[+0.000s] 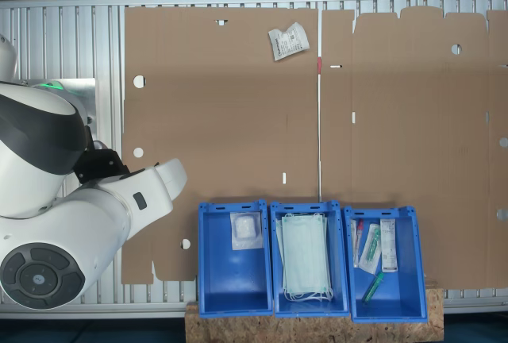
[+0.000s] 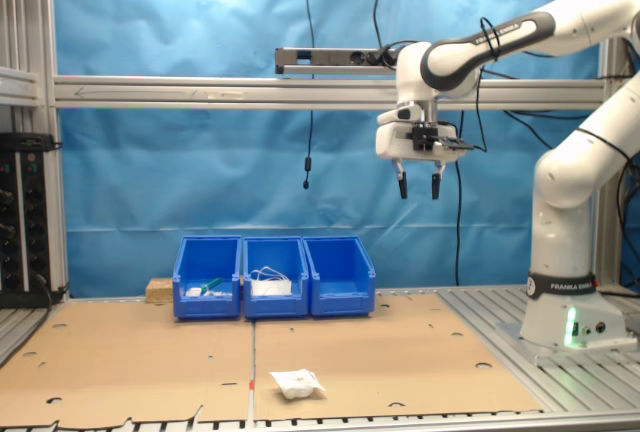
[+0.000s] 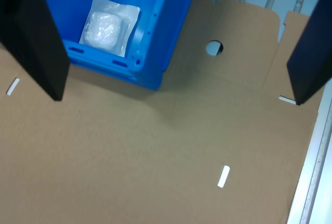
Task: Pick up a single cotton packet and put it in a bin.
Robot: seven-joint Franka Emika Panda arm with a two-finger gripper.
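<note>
A wrinkly white cotton packet [image 1: 287, 42] lies alone on the cardboard, far from the bins; it also shows near the front edge in the second exterior view [image 2: 298, 383]. The bin [image 1: 234, 279] is the blue one at the end of the row nearest the arm, also seen as the bin [image 2: 342, 280] and bin [image 3: 155, 53]. Another white packet [image 1: 245, 232] [image 3: 106, 27] lies inside it. My gripper [image 2: 419, 188] hangs high above the table, open and empty. In the wrist view the gripper [image 3: 176, 99] looks down on cardboard beside the bin's corner.
A middle blue bin [image 1: 308, 260] holds pale green masks, and the far blue bin [image 1: 381, 263] holds tubes and slim boxes. The cardboard sheet [image 1: 238, 121] has holes and slots. The arm's white base [image 2: 565, 312] stands on the slatted metal table.
</note>
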